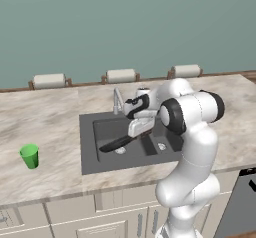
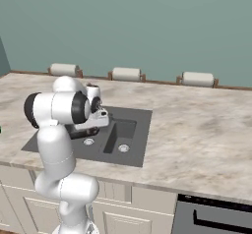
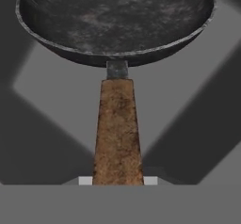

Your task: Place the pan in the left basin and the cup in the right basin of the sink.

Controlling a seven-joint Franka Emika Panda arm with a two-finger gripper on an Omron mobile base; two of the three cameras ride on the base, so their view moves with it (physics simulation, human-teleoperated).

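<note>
The gripper (image 1: 131, 138) is closing narrowly on the brown handle (image 3: 117, 133), so it is holding the pan (image 3: 115, 18). The pan is hanging over the left basin (image 1: 107, 132) of the sink (image 1: 89, 159), tilted a little. The right basin (image 2: 123, 135) is lying beside it. Farther left, the cup (image 1: 30, 156) is standing upright on the counter (image 1: 45, 117), well apart from the sink.
</note>
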